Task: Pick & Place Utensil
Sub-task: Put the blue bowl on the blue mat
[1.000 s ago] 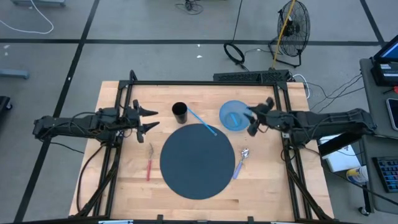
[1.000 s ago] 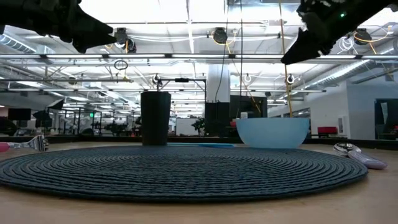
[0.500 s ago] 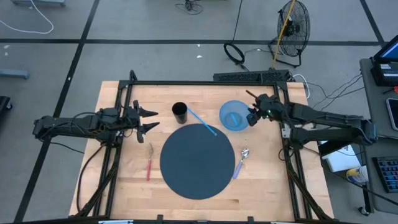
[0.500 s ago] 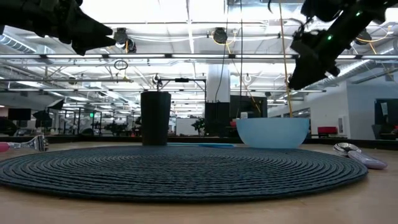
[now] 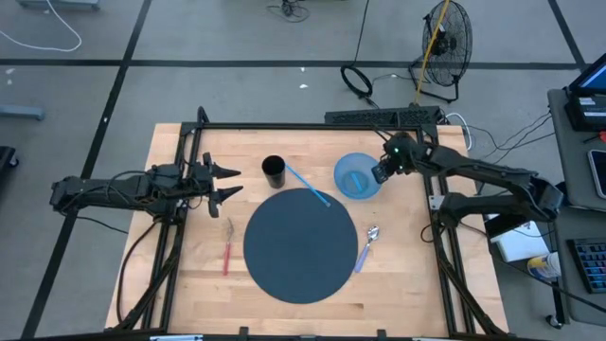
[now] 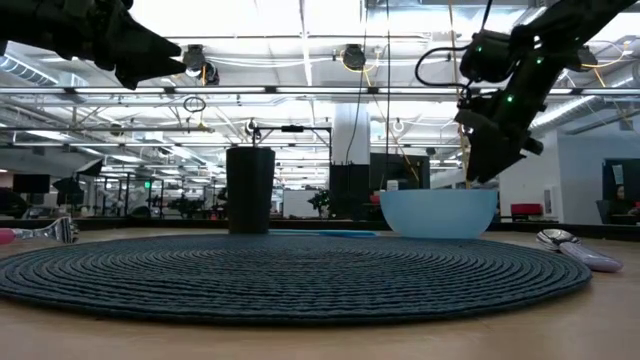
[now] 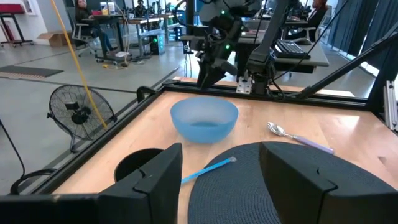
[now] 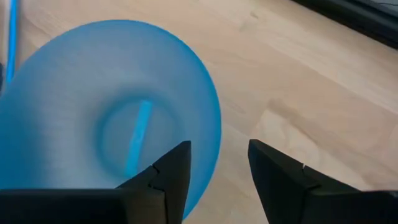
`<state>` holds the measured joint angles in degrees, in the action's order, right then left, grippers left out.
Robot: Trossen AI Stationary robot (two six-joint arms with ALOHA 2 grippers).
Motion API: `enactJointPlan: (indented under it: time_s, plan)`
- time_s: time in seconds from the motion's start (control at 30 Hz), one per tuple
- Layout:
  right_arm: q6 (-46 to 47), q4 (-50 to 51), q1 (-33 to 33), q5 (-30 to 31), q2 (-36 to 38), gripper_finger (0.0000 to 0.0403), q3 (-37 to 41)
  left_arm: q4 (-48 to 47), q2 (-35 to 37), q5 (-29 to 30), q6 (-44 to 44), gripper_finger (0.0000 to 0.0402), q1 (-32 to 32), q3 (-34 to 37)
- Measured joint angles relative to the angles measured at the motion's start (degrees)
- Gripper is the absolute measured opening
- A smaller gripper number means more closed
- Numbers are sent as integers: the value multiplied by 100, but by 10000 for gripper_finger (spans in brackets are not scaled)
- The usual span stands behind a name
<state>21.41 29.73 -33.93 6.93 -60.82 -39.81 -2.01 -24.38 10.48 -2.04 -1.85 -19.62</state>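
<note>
- The pale wooden table top (image 5: 189, 284) is framed by black metal rails and stands on a grey concrete floor; a black floor fan (image 5: 443, 38) is off the table at about 1 o'clock, with cables trailing round it.
- In the low view the room behind is a large hall with ceiling lights and pipework.
- A round dark woven mat (image 5: 301, 244) lies at the table's centre.
- A black cylindrical cup (image 5: 274, 170) stands just beyond the mat at about 11 o'clock (I cannot tell what, if anything, is in it).
- A translucent light-blue plastic bowl (image 5: 356, 176) sits at about 1 o'clock from the mat; in the right wrist view a blue stick-like shape shows at its bottom, and whether that lies inside or shows through I cannot tell.
- A thin blue plastic utensil (image 5: 308, 186) lies slanted from beside the cup onto the mat's far edge.
- A metal spoon with a lilac handle (image 5: 367, 244) lies at the mat's 3 o'clock edge; a fork with a red handle (image 5: 227, 246) lies at 9 o'clock, just off the mat.
- The right gripper (image 5: 378, 173) hangs above the bowl's 3 o'clock rim, fingers parted, holding nothing.
- The left gripper (image 5: 227, 181) waits above the table at 10 o'clock from the mat, fingers spread, empty.
</note>
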Motion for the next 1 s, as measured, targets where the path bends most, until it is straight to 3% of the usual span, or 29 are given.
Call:
enactJointPlan:
  time_s: [0.47,1.0]
  plan:
    - [-111,-76,-59,-124,-612,181,2,-86,2,-13,-111,218,0,0]
    - [-112,-74,-59,-123,-769,110,7,-296,1,-13,-300,218,0,2]
